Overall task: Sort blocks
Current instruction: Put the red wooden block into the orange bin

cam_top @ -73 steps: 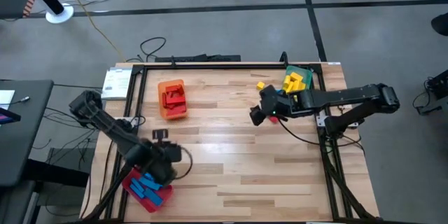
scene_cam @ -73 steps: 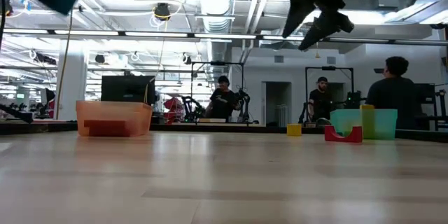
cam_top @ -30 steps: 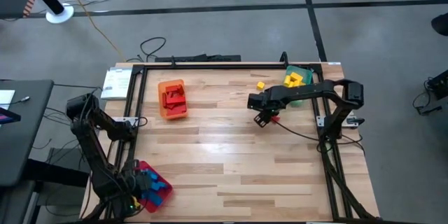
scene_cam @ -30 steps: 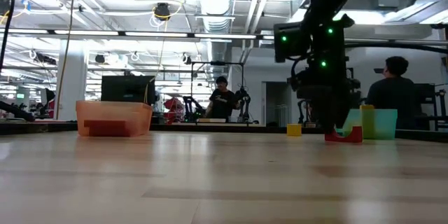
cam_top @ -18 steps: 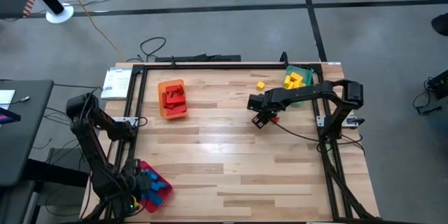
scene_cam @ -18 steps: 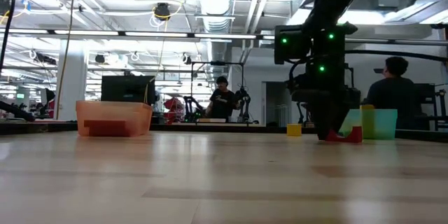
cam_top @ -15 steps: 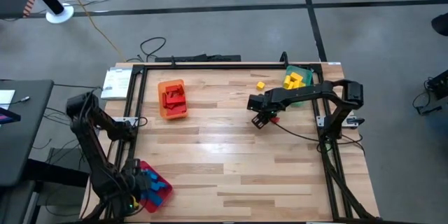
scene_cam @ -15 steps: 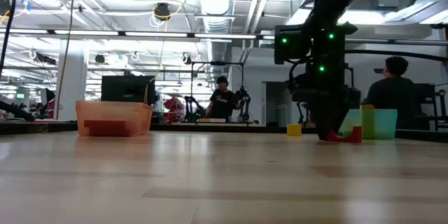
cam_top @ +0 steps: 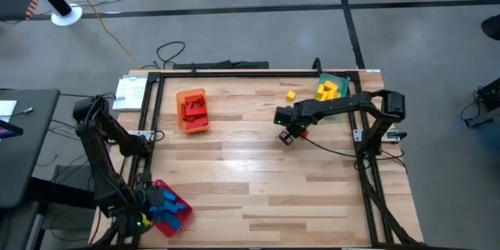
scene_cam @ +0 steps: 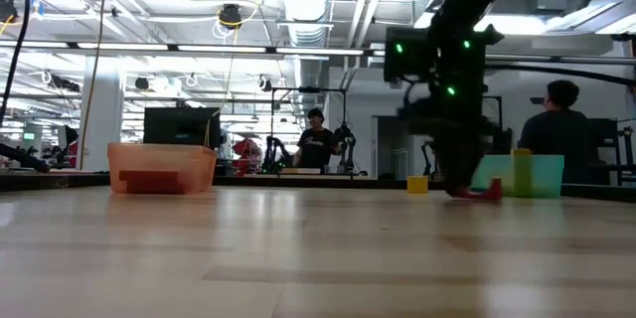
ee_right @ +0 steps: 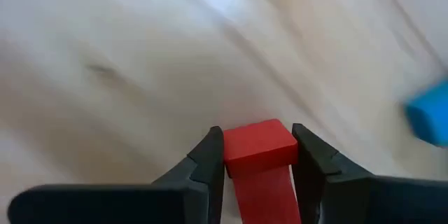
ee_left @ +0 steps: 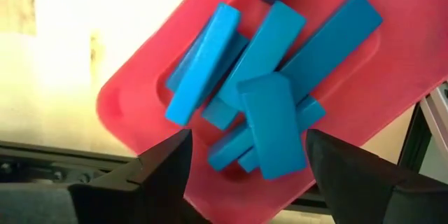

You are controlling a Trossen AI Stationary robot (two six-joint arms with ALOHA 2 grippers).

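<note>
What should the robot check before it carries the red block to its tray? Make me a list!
1. Right gripper has its jaws pressed on both sides of the small red rectangular block: ok.
2. Block lifted off the wooden table: cannot tell.
3. Orange plastic tray holding the other red blocks is upright and reachable across the table: ok.
4. Path between the gripper and that tray has no stray blocks: ok, as seen from above.
5. Left gripper, jaws open, hangs over the red tray of blue blocks at the near left corner, away from the path: ok.
6. Loose yellow block beside the green tray remains to be sorted: not ok.
</note>
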